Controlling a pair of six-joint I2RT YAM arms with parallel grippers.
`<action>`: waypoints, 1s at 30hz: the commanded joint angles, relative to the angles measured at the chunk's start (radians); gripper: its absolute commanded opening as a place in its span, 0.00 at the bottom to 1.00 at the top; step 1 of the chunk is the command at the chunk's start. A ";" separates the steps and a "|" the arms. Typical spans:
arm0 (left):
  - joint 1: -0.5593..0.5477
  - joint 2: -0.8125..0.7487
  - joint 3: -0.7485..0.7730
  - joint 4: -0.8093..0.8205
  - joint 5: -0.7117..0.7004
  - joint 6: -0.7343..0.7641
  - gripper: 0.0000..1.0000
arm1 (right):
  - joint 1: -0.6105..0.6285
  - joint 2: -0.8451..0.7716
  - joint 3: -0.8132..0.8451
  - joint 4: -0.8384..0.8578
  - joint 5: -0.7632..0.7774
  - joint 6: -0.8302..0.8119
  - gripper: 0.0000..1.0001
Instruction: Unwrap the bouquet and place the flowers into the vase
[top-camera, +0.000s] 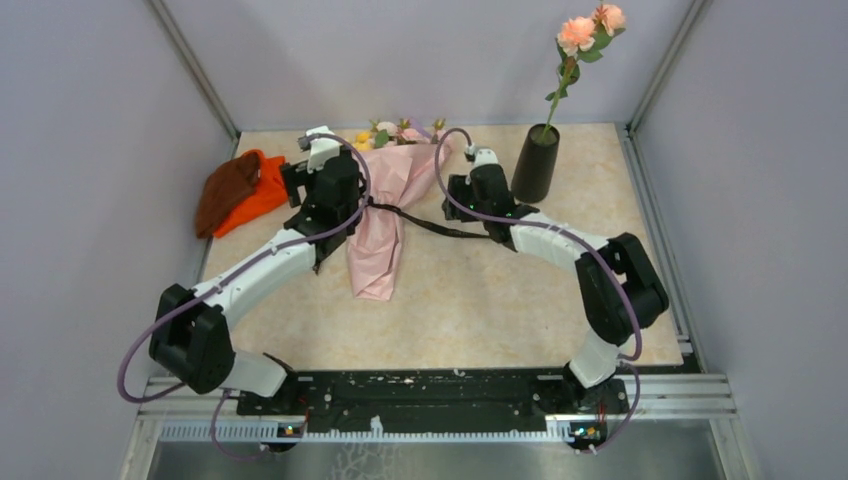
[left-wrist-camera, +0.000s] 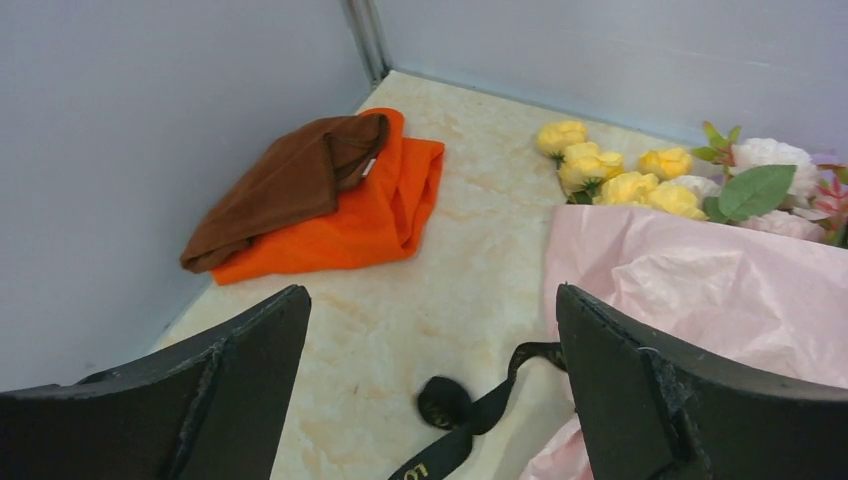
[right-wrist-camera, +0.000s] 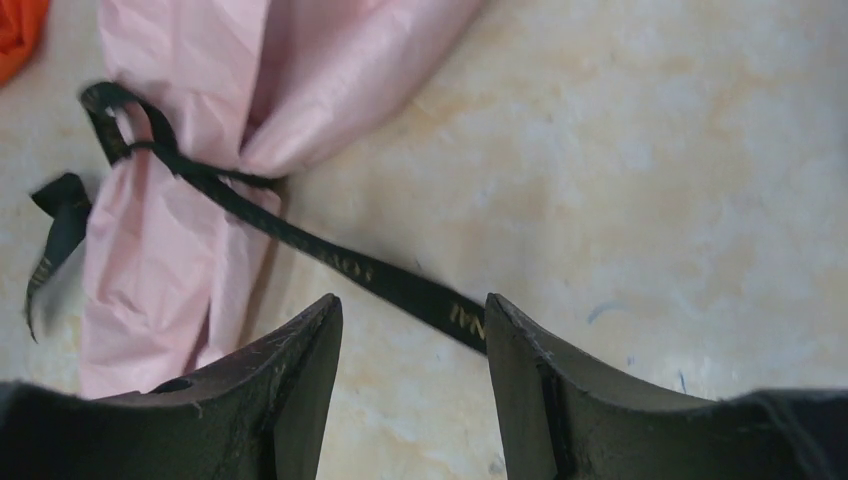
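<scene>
The bouquet (top-camera: 380, 215) lies on the table, a pink paper cone (left-wrist-camera: 700, 290) tied at its waist by a black ribbon (right-wrist-camera: 380, 280). Yellow and pale pink flowers (left-wrist-camera: 620, 178) poke from its far end. A single peach-pink stem (top-camera: 580, 35) stands in the black vase (top-camera: 536, 163) at the back right. My left gripper (left-wrist-camera: 432, 292) is wide open just left of the paper, and a loose ribbon end (left-wrist-camera: 450, 405) lies on the table well below its fingers. My right gripper (right-wrist-camera: 412, 300) stands open over the table right of the bouquet. The ribbon's long tail passes just beyond its tips.
An orange-and-brown cloth bundle (top-camera: 238, 190) lies at the back left near the wall. Grey walls close the table on three sides. The vase stands close behind my right gripper (top-camera: 458, 200).
</scene>
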 joint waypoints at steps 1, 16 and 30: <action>0.031 0.081 0.052 0.011 0.173 -0.082 0.99 | 0.024 0.085 0.182 -0.021 -0.032 -0.077 0.55; 0.308 0.528 0.306 0.104 1.105 -0.265 0.96 | 0.090 0.276 0.383 0.016 -0.193 -0.207 0.49; 0.367 0.632 0.270 0.144 1.315 -0.312 0.99 | 0.175 0.498 0.682 -0.153 -0.189 -0.277 0.49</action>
